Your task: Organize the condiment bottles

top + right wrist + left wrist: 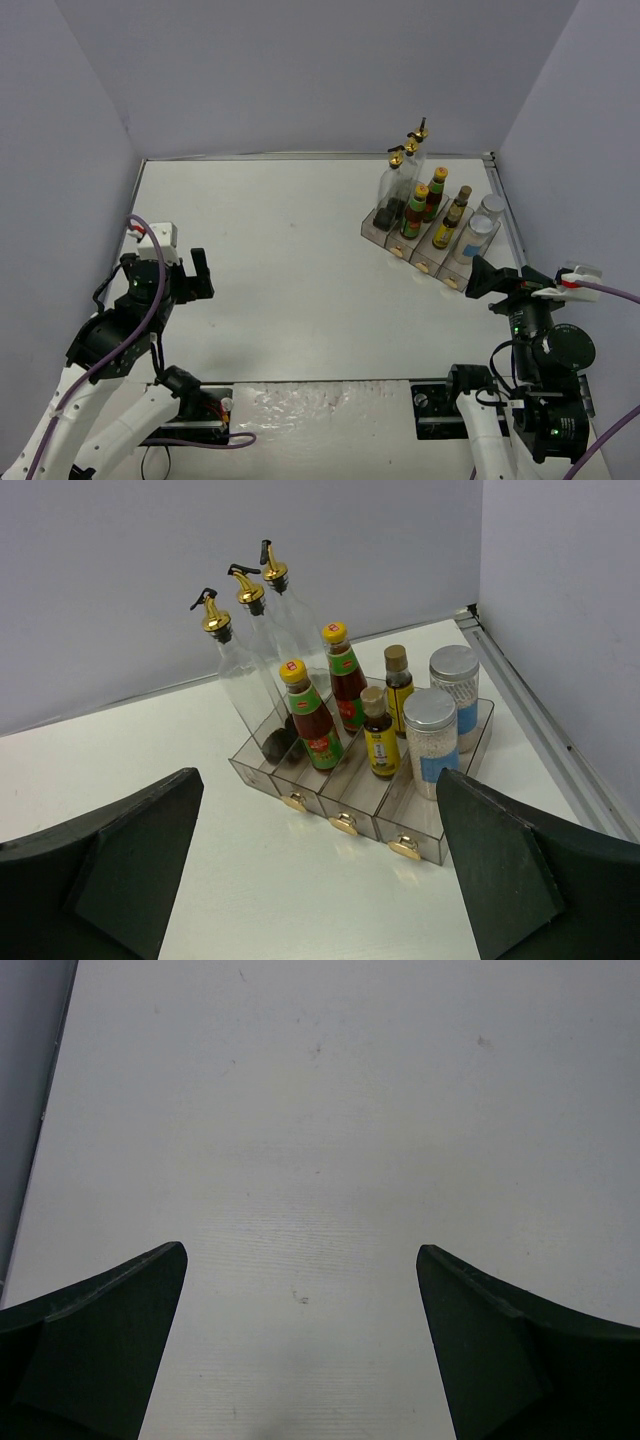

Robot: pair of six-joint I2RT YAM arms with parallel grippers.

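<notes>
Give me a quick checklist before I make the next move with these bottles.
1. Left hand open and empty: ok.
2. Right hand open, empty, apart from the rack: ok.
3. Glass bottles seated in the rack's end compartment: cannot tell for the rearmost, its base is hidden.
4. Red-sauce bottles, dark bottles and shakers each paired in their own compartment: ok.
5. No bottle loose on the table: ok.
</notes>
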